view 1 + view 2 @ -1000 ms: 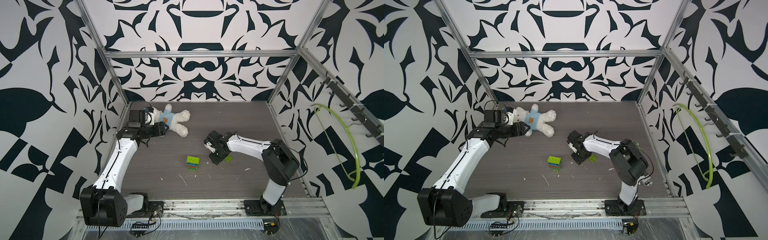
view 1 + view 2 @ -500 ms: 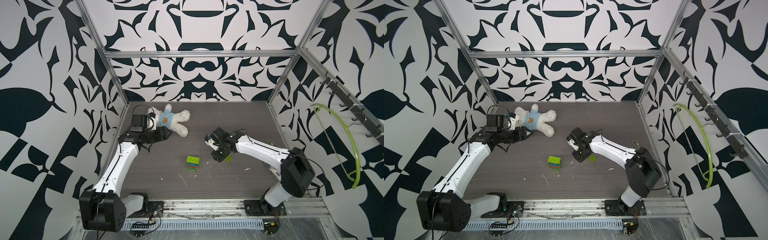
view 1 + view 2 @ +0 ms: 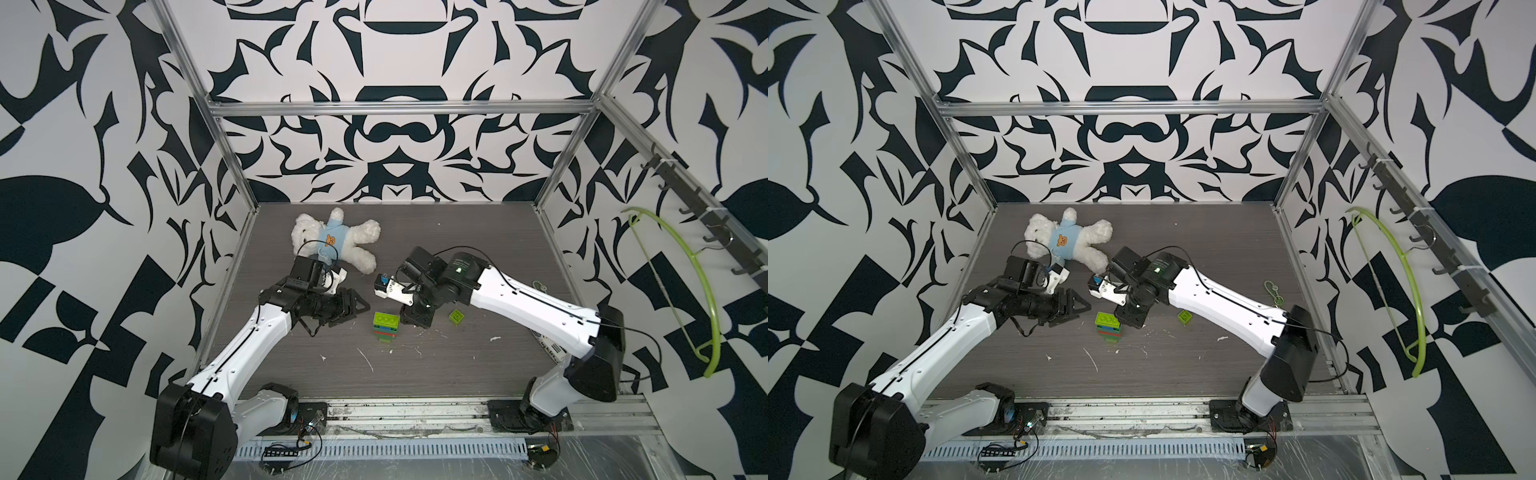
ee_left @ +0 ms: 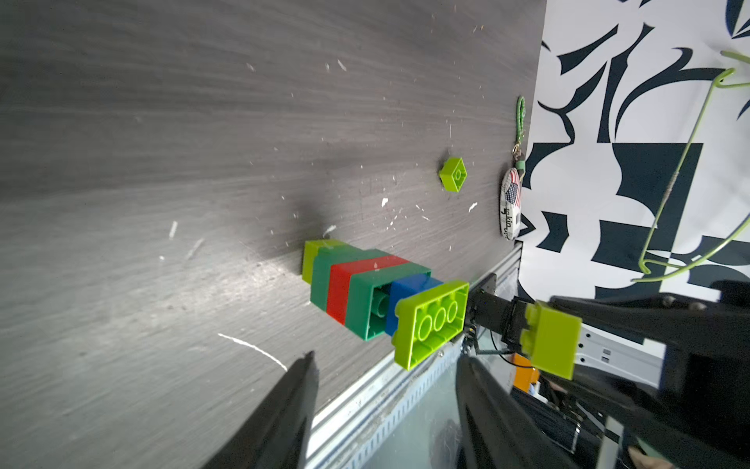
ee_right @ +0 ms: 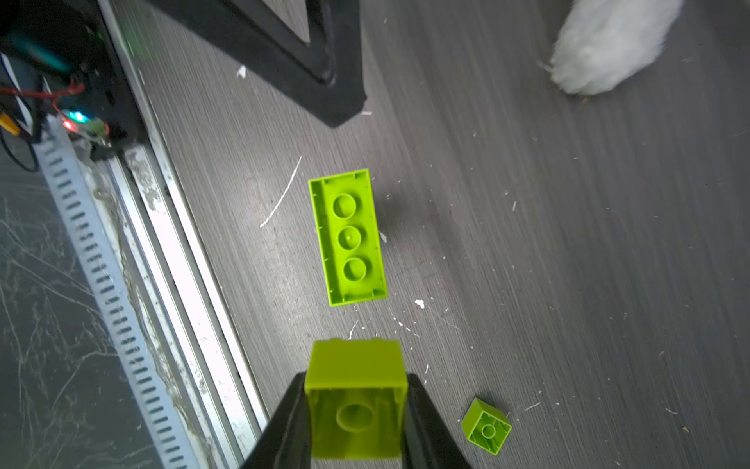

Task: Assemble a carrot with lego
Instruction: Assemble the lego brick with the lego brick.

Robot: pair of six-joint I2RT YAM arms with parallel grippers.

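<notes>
Now that right fingers (image 5: 284,426) clamp 1 lime brick (image 5: 355,365) and parted, empty left fingers (image 4: 284,406) swing over to the carrot (image 4: 365,292), stacking's next.

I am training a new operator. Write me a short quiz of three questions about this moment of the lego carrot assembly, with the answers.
1. True or false: the left pincer is shut on a brick.
2. What does the right pincer hold? A. nothing B. a lime square brick C. a yellow ball
3. In the standing carrot stack, which colour is the brick directly under the oblong lime brick on top?

Key:
1. False: its jaws stand open and empty.
2. B.
3. The blue brick.
</notes>
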